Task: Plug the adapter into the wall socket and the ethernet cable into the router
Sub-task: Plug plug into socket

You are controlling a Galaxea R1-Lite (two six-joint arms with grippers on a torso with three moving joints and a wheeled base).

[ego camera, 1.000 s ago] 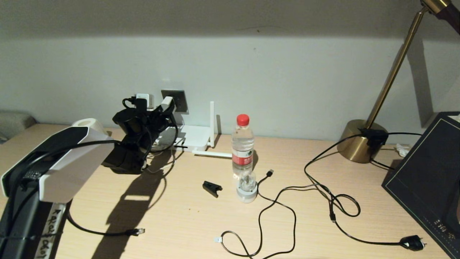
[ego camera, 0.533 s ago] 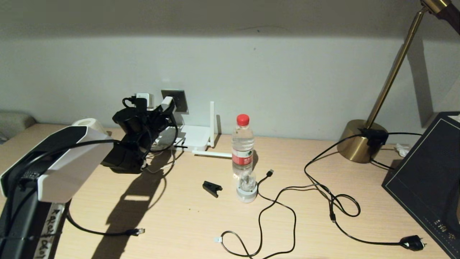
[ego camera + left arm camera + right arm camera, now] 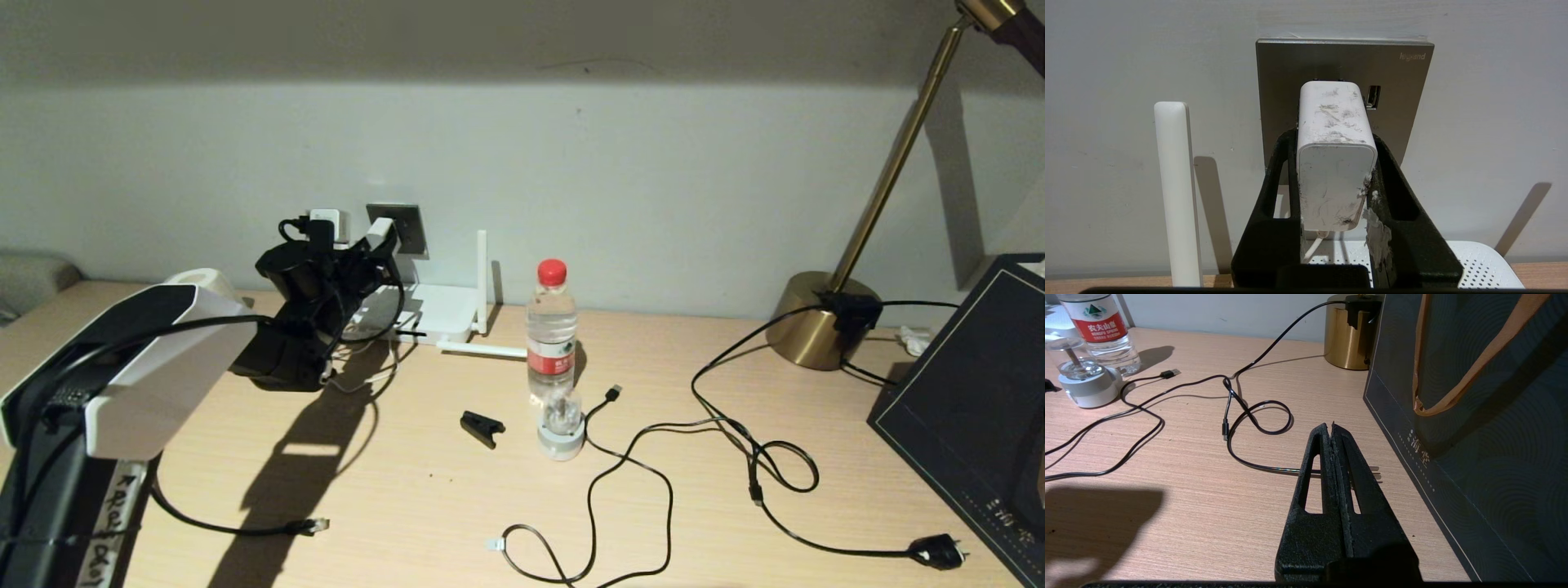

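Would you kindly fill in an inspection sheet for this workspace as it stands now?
Surface: light wooden desk, partly shadowed.
Job's things: small white cube adapter at the grey metallic wall socket; flat white router below; black ethernet cable loose.
Clutter: clear water bottle, small black clip, dark paper bag.
Grippers: left claw clamps the adapter; right claw closed, empty, above the desk.
Cables: thin black USB cable, black lamp cord.
Surroundings: brass lamp, pale wall.

The wall socket [image 3: 1306, 69] reads "legrand" (bottle [image 3: 1098, 322]: "农夫山泉").
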